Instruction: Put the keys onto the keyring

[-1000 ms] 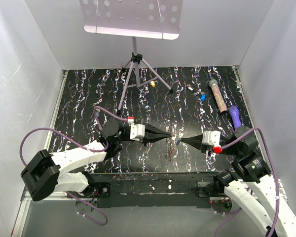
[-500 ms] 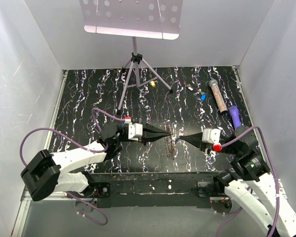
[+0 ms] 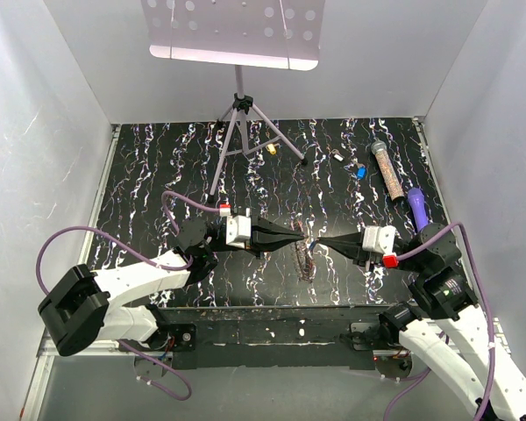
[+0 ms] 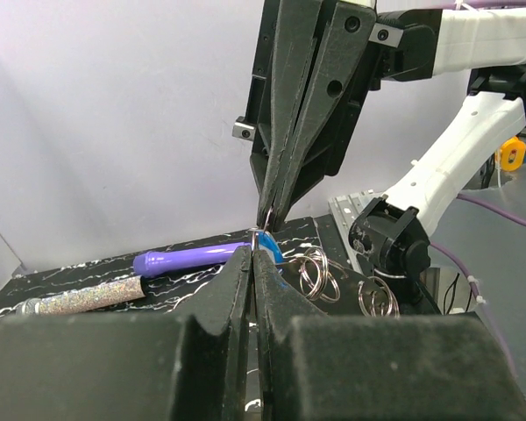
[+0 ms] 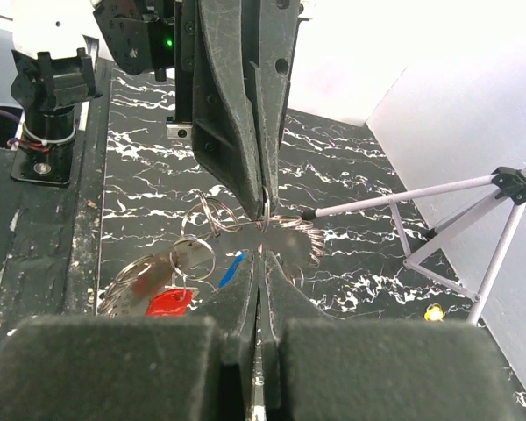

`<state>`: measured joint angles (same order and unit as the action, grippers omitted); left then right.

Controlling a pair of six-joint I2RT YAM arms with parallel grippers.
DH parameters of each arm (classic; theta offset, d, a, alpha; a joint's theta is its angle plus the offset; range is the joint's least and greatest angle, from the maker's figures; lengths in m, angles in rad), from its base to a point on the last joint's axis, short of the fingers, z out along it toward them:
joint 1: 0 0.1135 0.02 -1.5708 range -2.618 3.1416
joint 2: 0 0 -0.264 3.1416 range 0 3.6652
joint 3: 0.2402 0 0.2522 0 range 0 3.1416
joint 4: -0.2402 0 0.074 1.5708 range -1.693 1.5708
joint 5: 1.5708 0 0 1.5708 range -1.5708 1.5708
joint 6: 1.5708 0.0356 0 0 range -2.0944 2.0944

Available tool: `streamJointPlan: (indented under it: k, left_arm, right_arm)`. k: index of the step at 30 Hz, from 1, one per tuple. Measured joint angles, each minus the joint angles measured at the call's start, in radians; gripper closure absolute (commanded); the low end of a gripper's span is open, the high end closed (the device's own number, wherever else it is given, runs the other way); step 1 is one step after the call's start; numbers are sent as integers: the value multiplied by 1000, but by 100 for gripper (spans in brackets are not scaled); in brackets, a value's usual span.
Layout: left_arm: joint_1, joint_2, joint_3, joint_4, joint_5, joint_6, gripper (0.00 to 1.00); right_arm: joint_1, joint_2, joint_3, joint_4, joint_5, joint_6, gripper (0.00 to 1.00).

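Note:
My left gripper [image 3: 303,242] and right gripper [image 3: 321,243] are nearly tip to tip above the table's near middle, both shut. Between them hangs the keyring [image 3: 305,263], a chain of thin metal loops. In the left wrist view my left gripper [image 4: 255,252] pinches a thin loop, with a blue key head [image 4: 272,246] just behind it and more loops [image 4: 320,274] to the right. In the right wrist view my right gripper [image 5: 261,253] pinches the blue key's thin ring. A red key [image 5: 168,303] hangs from the keyring.
A blue key [image 3: 360,173] and a yellow key [image 3: 271,149] lie at the back of the table. A glittery tube [image 3: 387,168] and a purple pen [image 3: 418,209] lie at the right. A music stand's tripod [image 3: 241,123] stands at the back middle.
Both grippers have moved up a little. A small gap remains between their tips, and the keyring now hangs between them.

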<state>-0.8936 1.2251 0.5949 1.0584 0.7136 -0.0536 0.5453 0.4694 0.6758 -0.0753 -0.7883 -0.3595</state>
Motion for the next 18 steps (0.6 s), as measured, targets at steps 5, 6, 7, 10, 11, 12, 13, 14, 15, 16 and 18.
streamJointPlan:
  k: [5, 6, 7, 10, 11, 12, 13, 14, 15, 16, 18]
  left_arm:
    - [0, 7, 0, 23, 0, -20, 100]
    - [0, 10, 0, 27, 0, -25, 100]
    - [0, 12, 0, 27, 0, -28, 100]
    - [0, 16, 0, 31, 0, -37, 100]
    - [0, 16, 0, 34, 0, -39, 100]
    - [0, 17, 0, 38, 0, -41, 100]
    - [0, 17, 0, 41, 0, -44, 100]
    - [0, 17, 0, 43, 0, -45, 100]
    - [0, 17, 0, 45, 0, -45, 100]
    - [0, 17, 0, 46, 0, -46, 100]
    - [-1, 17, 0, 49, 0, -48, 100]
  right_arm:
    - [0, 4, -5, 32, -1, 17, 99]
    - [0, 5, -5, 38, -1, 22, 99]
    - [0, 6, -5, 46, -1, 29, 99]
    - [0, 16, -6, 68, -1, 52, 99]
    - [0, 19, -6, 75, -2, 60, 99]
    - [0, 22, -6, 79, -3, 68, 99]
    - [0, 23, -6, 80, -5, 71, 99]
    - [0, 23, -6, 80, -7, 74, 99]
    - [0, 23, -7, 80, -9, 76, 99]
    - [0, 23, -7, 81, -11, 77, 99]
    - [0, 23, -10, 86, -16, 79, 99]
